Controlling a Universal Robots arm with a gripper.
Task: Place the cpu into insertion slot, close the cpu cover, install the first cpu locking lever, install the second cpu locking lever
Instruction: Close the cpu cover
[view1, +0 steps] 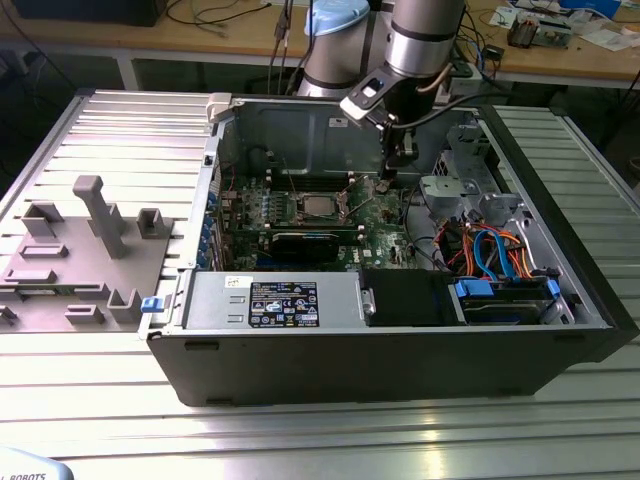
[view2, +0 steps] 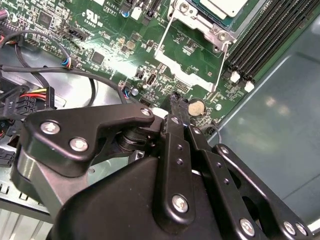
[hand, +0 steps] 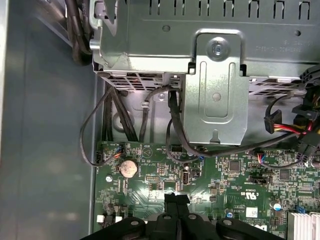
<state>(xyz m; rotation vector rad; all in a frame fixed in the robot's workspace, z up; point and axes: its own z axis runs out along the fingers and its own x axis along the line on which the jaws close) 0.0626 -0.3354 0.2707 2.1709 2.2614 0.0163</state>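
Squarely in the insertion slot (view1: 300, 208) sits one cpu (view1: 318, 207), its dull silver top facing up, roughly mid-board on the green circuit board (view1: 385, 235). In the second wrist view the chip is cut off by the picture edge. One cpu cover (view2: 192, 77) shows there too, a pale frame that seems swung off the slot, with green board visible through its window; how far it tilts I cannot tell.

One pincer (view1: 385, 185) hangs low over the board, on the exterior view's right of the slot and apart from it. In both wrist views its two fingers (view2: 175, 115) are pressed together, clenched on nothing that I can see. Its tip sits just beside one round coin battery (view2: 196, 106).

About four long black memory slots (view2: 265, 35) run beside the slot, though the count is hard to make sure of. One bundle of red and yellow wires (hand: 282, 127) and several black cables (hand: 175, 130) trail under one grey metal drive bracket (hand: 215, 100).

All of this lies in one open computer case (view1: 400, 365), which also holds a labelled power supply (view1: 280, 300) and blue cables (view1: 490, 250). It rests on a ribbed metal tabletop (view1: 330, 440), with one grey fixture (view1: 90, 250) on the exterior view's left.
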